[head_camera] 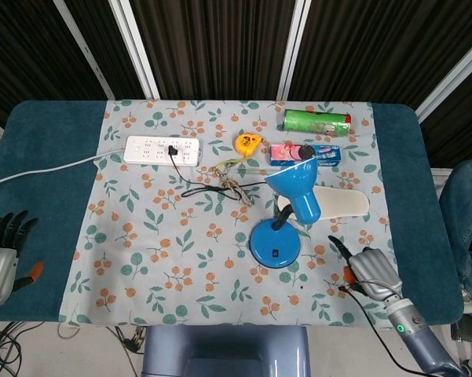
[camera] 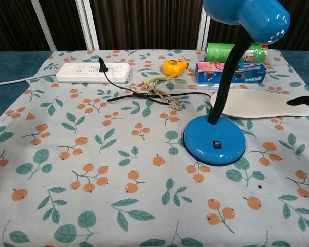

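A blue desk lamp stands on the floral cloth (head_camera: 157,259), with its base (head_camera: 274,244) (camera: 214,139) right of centre and its head (head_camera: 297,187) (camera: 247,18) bent over. Its black cord (head_camera: 212,187) runs to a white power strip (head_camera: 162,150) (camera: 92,72). My right hand (head_camera: 367,272) hovers over the cloth just right of the lamp base and holds nothing. One dark finger points toward the white insole (head_camera: 342,204) (camera: 262,104), and its tip shows at the right edge of the chest view. My left hand (head_camera: 1,250) hangs at the table's front left edge, fingers spread and empty.
Along the back lie a yellow tape measure (head_camera: 246,141) (camera: 175,66), a green can (head_camera: 316,122) (camera: 221,51) on its side and a blue-pink biscuit pack (head_camera: 305,153) (camera: 216,72). A braided string (camera: 164,96) lies by the cord. A white cable leaves the strip leftward.
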You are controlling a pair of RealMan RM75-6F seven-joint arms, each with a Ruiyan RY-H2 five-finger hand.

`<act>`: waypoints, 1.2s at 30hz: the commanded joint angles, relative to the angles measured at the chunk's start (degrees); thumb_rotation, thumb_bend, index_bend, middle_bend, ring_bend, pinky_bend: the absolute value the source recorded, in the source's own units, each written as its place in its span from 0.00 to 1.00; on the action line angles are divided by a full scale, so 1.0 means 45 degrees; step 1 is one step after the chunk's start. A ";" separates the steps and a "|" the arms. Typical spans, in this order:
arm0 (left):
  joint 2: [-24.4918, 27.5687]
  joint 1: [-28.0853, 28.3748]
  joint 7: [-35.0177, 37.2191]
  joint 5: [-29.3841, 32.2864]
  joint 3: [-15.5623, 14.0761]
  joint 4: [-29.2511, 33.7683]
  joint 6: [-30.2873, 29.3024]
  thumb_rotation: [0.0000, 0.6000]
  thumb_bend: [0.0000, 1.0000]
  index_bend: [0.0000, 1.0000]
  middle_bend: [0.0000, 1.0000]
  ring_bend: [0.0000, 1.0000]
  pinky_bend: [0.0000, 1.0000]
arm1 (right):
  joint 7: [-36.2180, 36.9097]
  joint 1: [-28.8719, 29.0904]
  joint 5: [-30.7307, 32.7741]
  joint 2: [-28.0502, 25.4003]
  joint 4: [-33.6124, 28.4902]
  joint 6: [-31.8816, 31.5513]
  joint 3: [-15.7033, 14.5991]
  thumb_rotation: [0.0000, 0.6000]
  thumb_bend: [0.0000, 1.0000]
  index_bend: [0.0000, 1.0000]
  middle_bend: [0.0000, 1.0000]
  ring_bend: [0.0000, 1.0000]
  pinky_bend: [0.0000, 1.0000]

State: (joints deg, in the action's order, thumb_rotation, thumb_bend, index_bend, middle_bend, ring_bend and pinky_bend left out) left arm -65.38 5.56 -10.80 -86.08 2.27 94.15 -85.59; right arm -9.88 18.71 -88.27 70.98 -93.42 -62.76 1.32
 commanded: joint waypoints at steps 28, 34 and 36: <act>0.0042 0.0036 0.0067 0.0220 0.0070 0.0028 0.0110 1.00 0.26 0.14 0.04 0.00 0.08 | -0.2479 0.1916 0.1971 0.2204 -0.0312 0.2485 0.0011 1.00 0.75 0.00 0.79 0.82 0.81; 0.0047 0.0040 0.0033 0.0248 0.0057 0.0044 0.0145 1.00 0.26 0.14 0.04 0.00 0.08 | -0.2656 0.2056 0.2295 0.2368 -0.0292 0.2477 0.0042 1.00 0.75 0.00 0.79 0.82 0.84; 0.0053 0.0039 0.0035 0.0246 0.0060 0.0051 0.0138 1.00 0.26 0.14 0.04 0.00 0.08 | -0.2686 0.2106 0.2391 0.2426 -0.0264 0.2495 0.0036 1.00 0.75 0.00 0.79 0.82 0.85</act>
State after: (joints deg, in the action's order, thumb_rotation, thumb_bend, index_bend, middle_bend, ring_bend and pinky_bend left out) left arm -65.14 5.74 -10.64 -84.98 2.54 94.38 -84.97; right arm -21.89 28.10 -77.62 81.81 -94.67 -51.58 1.50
